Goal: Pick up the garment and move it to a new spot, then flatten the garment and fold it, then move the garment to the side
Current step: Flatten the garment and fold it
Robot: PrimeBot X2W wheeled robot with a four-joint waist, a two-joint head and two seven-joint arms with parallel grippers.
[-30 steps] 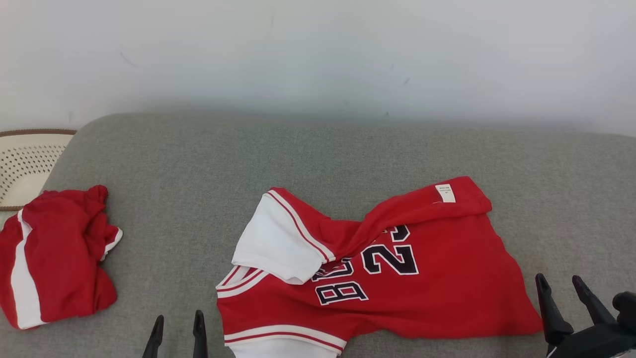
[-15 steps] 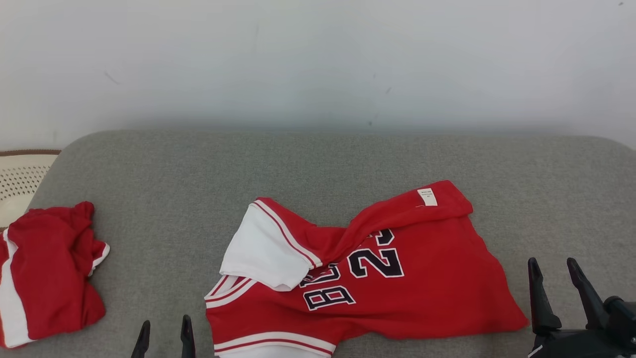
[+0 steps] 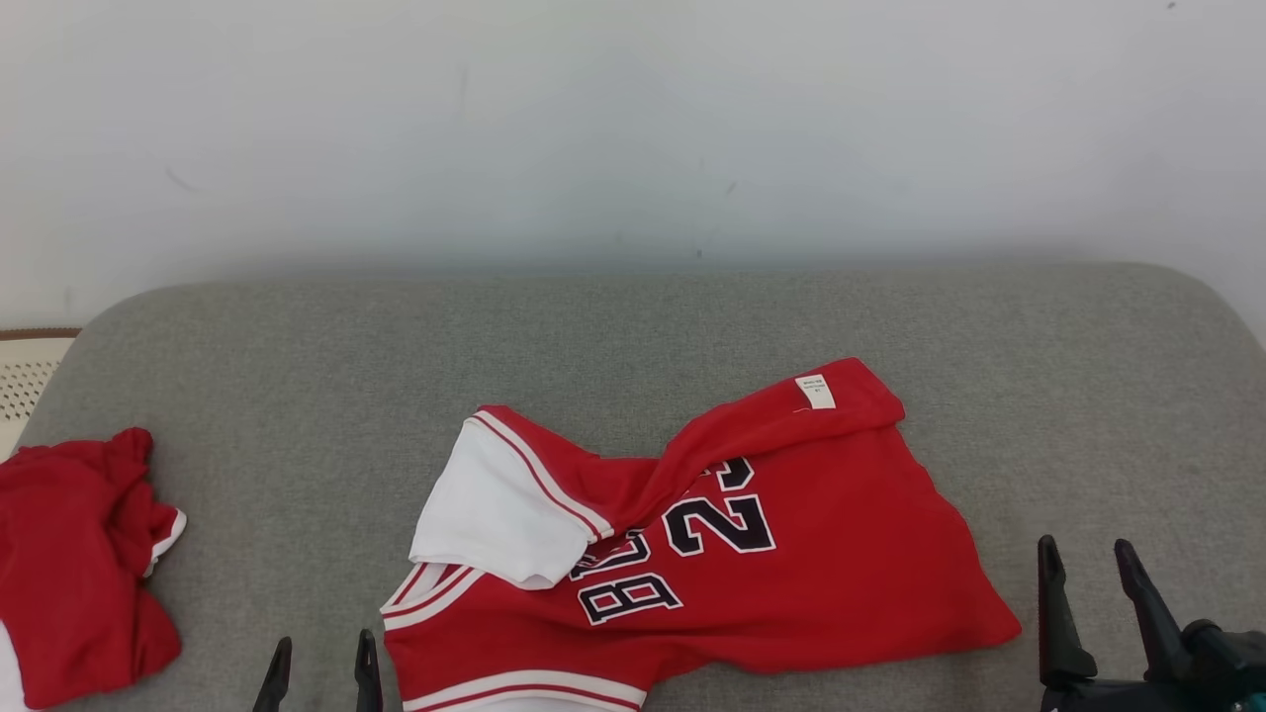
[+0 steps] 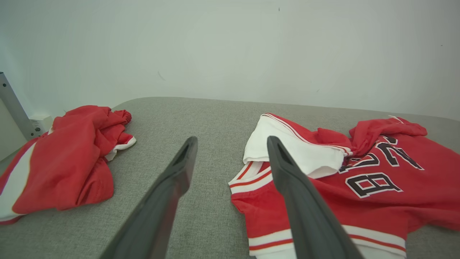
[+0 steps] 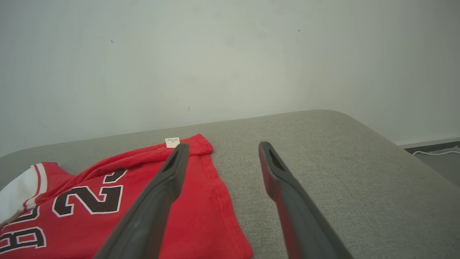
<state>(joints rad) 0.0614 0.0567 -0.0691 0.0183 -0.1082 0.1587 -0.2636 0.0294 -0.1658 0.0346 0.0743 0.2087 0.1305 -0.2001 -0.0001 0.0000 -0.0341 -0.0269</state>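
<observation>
view swung right; jersey lies between left gripper and right gripper

surf: grey fabric cushion | on it: red jersey ctr, crumpled | red garment L edge

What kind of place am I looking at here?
Likely an indoor room, perhaps a home or test space: a grey upholstered cushion against a plain white wall, a red jersey and second red garment on it, a cream perforated basket alongside.
</observation>
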